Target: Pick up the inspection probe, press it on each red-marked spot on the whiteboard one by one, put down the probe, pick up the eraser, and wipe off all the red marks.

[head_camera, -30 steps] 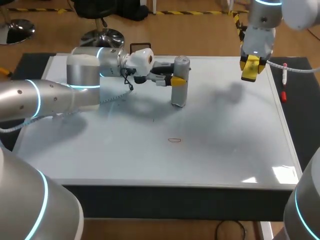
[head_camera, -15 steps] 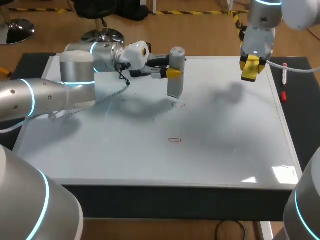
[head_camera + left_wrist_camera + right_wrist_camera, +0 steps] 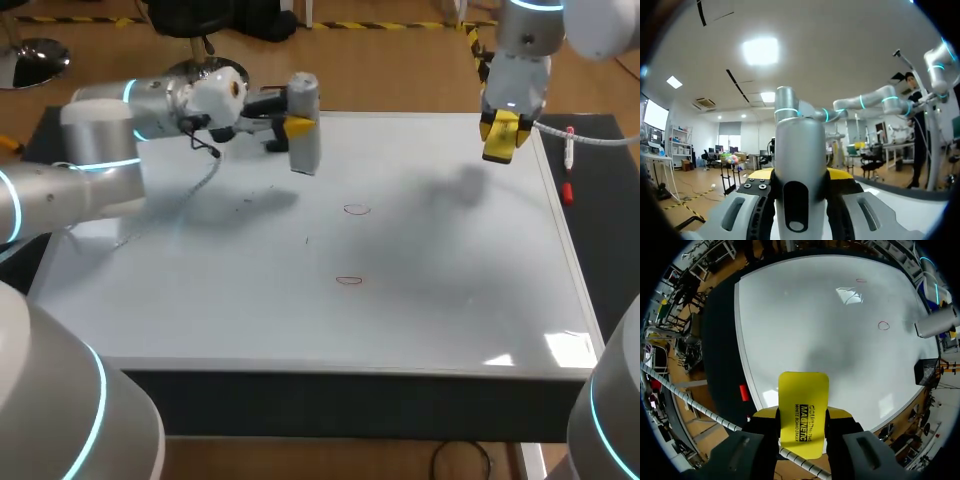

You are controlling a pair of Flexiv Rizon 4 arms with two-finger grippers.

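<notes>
Grey metal fills the lower middle of the left wrist view: the inspection probe [image 3: 800, 165] sits in the left gripper [image 3: 800, 176], you see the yellow-tipped fingers plainly either side of it, and the probe's lower end is cut off there. In the head view your left arm [image 3: 100, 180] lies level over the far edge of the whiteboard [image 3: 430, 300], its wrist turned sideways and its fingers pinching the probe from both sides. The probe stands upright across those fingers, long axis vertical. Its foot is clear of the board. Two red marks [image 3: 356, 209] sit on the near side of that gripper, well apart from the probe. Your right arm [image 3: 525, 40] hangs at the far right corner with the right gripper [image 3: 500, 135] pointing down, clamped on the yellow eraser [image 3: 803, 405]. The eraser runs lengthwise along the fingers and sticks out past their tips, over the board's edge.
</notes>
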